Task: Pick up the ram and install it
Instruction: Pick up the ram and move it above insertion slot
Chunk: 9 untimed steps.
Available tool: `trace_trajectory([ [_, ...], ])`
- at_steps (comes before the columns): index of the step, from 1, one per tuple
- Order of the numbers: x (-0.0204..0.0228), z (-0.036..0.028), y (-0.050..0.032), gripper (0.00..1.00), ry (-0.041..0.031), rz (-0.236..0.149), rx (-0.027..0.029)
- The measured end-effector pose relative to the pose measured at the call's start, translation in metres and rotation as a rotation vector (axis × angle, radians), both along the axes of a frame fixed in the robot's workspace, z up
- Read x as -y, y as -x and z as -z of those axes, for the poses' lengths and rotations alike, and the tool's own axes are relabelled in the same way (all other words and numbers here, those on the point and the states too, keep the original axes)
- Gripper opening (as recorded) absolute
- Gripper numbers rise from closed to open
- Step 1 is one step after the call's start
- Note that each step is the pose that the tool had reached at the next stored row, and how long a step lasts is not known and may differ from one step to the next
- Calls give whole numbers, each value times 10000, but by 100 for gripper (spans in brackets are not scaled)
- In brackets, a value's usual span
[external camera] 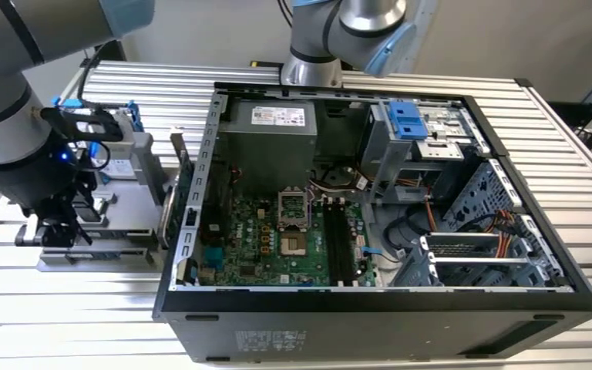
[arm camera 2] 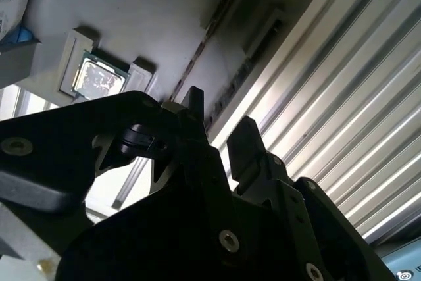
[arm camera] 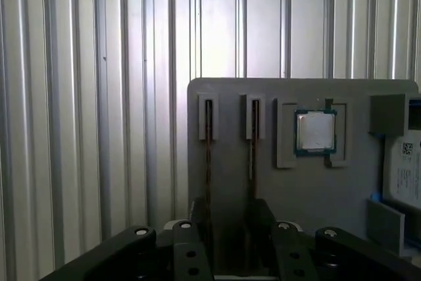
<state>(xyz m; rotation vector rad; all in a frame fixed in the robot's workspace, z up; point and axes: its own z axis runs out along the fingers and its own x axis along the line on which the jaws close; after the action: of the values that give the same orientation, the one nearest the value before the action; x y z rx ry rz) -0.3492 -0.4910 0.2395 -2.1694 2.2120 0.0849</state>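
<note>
Two ram sticks stand edge-on in narrow slots of a grey holder (arm camera: 230, 97): one ram (arm camera: 208, 156) and a second ram (arm camera: 253, 143) beside it. They appear as thin dark lines in the second wrist view too, the ram (arm camera 2: 197, 54) and its neighbour (arm camera 2: 245, 70). My gripper (arm camera: 230, 251) hovers over the holder's slot end, open, its black fingers (arm camera: 192, 255) apart and nothing between them. The gap of the gripper (arm camera 2: 220, 120) lines up with the slots. In the exterior view the gripper (external camera: 58, 230) hangs at the left, beside the computer case.
A silver CPU (arm camera: 316, 131) sits in the holder next to the slots, with a hard drive (arm camera: 402, 169) beyond it. The open computer case (external camera: 378, 297) shows its motherboard and long memory slots (external camera: 342, 239). A second arm (external camera: 322, 38) stands behind the case. Ribbed metal table (external camera: 70, 324) all around.
</note>
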Motion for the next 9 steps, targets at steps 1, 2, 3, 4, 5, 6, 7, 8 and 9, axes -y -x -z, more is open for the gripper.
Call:
trace_trajectory([
  [1, 0, 18, 0, 100, 1, 0, -1],
  [2, 0, 36, 0, 100, 0, 0, -1],
  [3, 2, 55, 0, 100, 1, 1, -1],
  [4, 6, 73, 0, 100, 0, -1, -2],
  [5, 11, 90, -1, 100, 0, -1, -2],
  [6, 16, 108, 0, 100, 1, 0, -3],
  [7, 21, 128, 0, 100, 0, 0, -2],
  [8, 23, 146, 1, 100, 0, 1, -3],
  [9, 23, 163, 1, 100, 1, 1, -3],
])
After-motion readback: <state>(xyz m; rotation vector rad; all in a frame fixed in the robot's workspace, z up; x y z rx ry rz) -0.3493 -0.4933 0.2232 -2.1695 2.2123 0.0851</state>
